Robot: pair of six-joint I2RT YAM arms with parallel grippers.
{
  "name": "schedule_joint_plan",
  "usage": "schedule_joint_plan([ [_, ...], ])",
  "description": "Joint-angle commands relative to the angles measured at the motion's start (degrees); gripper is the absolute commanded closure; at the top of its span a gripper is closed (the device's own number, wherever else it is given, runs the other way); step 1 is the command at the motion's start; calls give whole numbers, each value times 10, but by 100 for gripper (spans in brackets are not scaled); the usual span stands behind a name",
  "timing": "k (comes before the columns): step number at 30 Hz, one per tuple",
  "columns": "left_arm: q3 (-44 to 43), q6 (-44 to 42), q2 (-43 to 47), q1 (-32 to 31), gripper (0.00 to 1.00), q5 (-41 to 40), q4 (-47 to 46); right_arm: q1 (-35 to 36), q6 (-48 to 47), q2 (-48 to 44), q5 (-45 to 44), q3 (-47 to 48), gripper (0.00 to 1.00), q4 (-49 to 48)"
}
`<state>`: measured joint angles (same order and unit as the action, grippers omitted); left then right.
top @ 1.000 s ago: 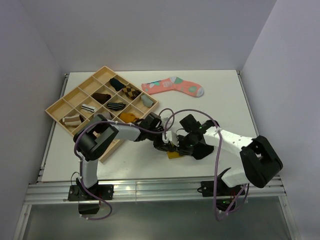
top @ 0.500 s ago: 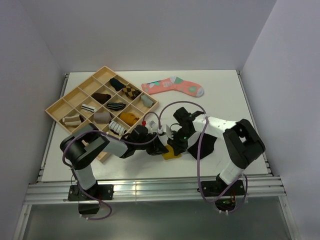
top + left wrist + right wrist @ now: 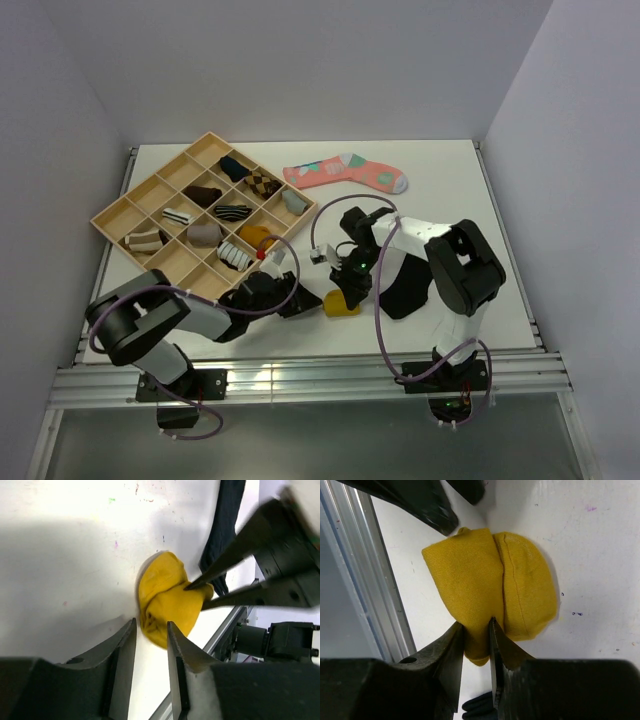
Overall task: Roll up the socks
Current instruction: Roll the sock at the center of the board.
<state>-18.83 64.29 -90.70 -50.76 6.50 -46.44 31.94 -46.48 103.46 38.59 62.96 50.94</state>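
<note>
The right gripper (image 3: 476,623), angled down, pinches a fold of the yellow sock (image 3: 490,580). The left gripper (image 3: 151,624) lies low opposite, narrowly parted and empty, the sock just ahead.

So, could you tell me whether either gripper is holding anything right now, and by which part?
The right gripper pinches the bunched yellow sock at one edge; the left gripper is open, holding nothing.
</note>
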Motion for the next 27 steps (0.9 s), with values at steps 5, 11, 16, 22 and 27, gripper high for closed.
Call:
schedule_joint_plan([
  [5,20,-122,104,-20,58,-84,-6,-7,17,60,-68,43,81,30],
  [11,-38,-233,125,-27,50,-70,63,-10,45,97,-77,76,81,29],
  [16,-75,-280,78,-31,46,-28,80,-12,64,115,-81,93,81,29],
  [22,-98,-303,18,-43,45,5,69,-16,70,122,-83,97,81,31],
  [27,-96,-307,-12,-50,44,33,35,-21,72,130,-85,105,80,38],
])
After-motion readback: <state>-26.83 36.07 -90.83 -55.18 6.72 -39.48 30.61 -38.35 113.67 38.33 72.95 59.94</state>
